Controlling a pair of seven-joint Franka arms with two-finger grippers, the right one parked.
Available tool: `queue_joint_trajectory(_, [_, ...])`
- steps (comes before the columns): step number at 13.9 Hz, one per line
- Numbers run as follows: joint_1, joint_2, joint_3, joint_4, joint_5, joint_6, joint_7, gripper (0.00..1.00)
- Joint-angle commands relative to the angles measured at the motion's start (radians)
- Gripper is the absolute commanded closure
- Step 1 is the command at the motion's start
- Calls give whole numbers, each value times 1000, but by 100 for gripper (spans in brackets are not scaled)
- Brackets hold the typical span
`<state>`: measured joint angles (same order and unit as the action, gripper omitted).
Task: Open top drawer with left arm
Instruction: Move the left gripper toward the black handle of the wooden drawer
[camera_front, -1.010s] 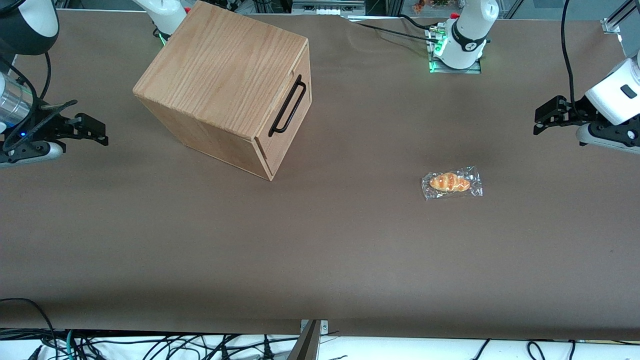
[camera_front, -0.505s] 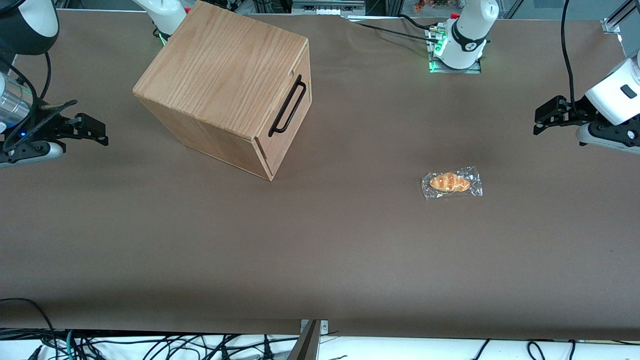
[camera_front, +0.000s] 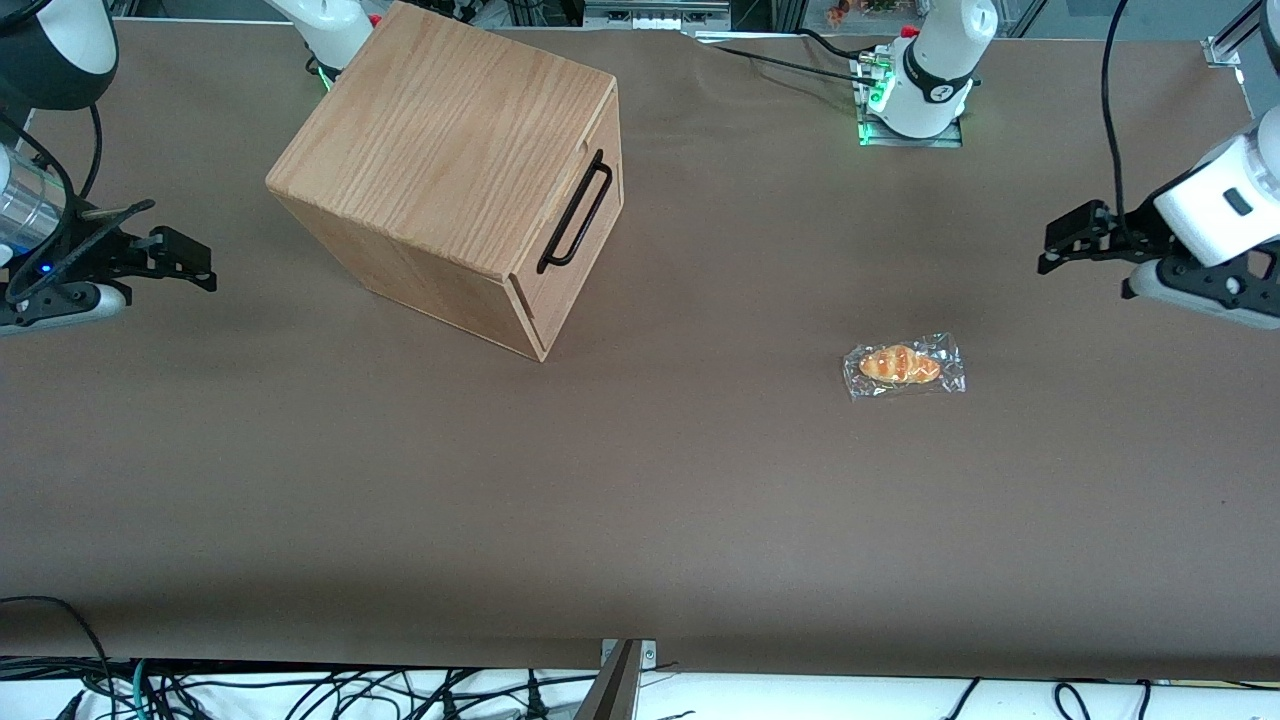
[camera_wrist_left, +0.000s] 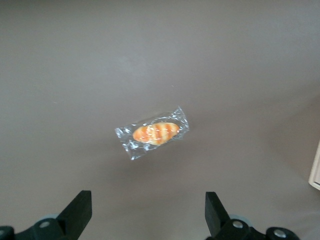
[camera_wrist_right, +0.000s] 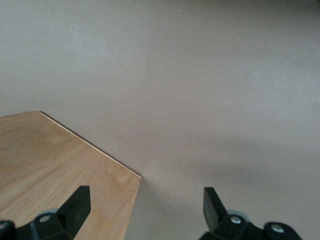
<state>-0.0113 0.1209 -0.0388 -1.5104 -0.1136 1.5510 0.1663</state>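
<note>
The top drawer (camera_front: 578, 235) sits shut in the oak cabinet (camera_front: 450, 170), its front flush with the box edge as far as I can tell from this angle. The cabinet is turned at a diagonal on the brown table (camera_front: 640, 500), toward the parked arm's end, so the drawer front faces toward the working arm's end and a bit toward the front camera. The black bar handle (camera_front: 575, 212) runs along the upper part of that front; its long axis lies level, parallel to the cabinet's top edge, slanting from nearer the camera to farther away. Below the drawer there's a thin seam in the front panel, hard to say what's under it.

Out on the open table, a wrapped croissant (camera_front: 903, 366) in clear plastic lies flat, well apart from the cabinet and nearer the working arm's end.

The left arm (camera_front: 1215, 215) hangs over that end of the table, with its gripper (camera_front: 1066, 238) held above the surface, pointing almost straight down, well apart from the handle. In the wrist view the two fingers (camera_wrist_left: 80, 212) are spread wide with nothing between them, and the croissant (camera_wrist_left: 154, 133) shows on the table below.
</note>
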Motion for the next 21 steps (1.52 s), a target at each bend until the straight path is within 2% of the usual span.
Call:
queue_joint_trajectory(1, [-27,52,-22,7,-50,-15,-48,0])
queue_joint_trajectory(4, [-82,123,-90,7,-74,-29,-71,0])
queue_joint_trajectory(7, [-143,163,-147,10,-153,-23,-141,0])
queue_joint_trajectory(9, [-221,189,-148,15,-193,6,-209,0])
queue_joint_trajectory(11, [-310,218,-148,15,-201,85,-252,0])
queue_joint_trajectory(15, [-384,290,-148,15,-403,254,-294,0])
queue_joint_trajectory(19, [-432,354,-148,16,-489,371,-292,0])
queue_joint_trajectory(21, [-464,370,-148,16,-502,418,-294,0])
